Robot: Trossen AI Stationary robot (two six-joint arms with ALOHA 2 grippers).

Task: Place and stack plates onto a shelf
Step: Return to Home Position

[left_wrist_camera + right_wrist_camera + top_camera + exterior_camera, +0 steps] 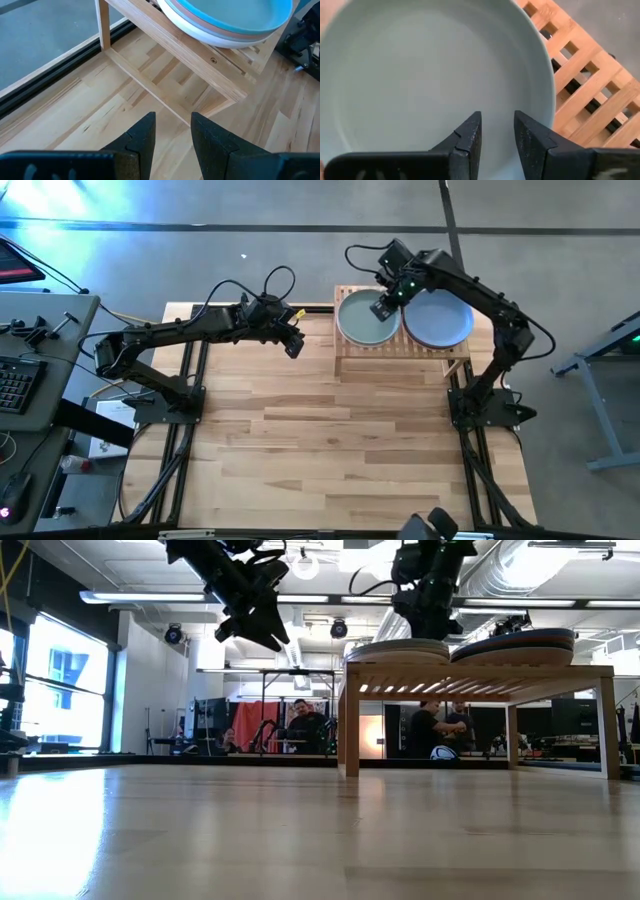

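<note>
The shelf (400, 362) of pale wooden slats stands at the table's far right and bears two stacks of plates. The left stack (398, 648) is topped by a mint plate (362, 320). The right stack (515, 645) is topped by a light blue plate (440, 320). My right gripper (381, 308) hangs open, pointing steeply down, close over the mint plate (430, 75) near its right rim, with nothing between its fingers. My left gripper (295, 348) is open in the air left of the shelf, above the table, slanting down toward the shelf (200, 55).
The wooden tabletop (330, 440) lies bare in front of the shelf. Both arm bases stand at the table's left and right sides. A side desk with a keyboard (15, 385) stands left of the table. People (300, 725) sit in the room behind.
</note>
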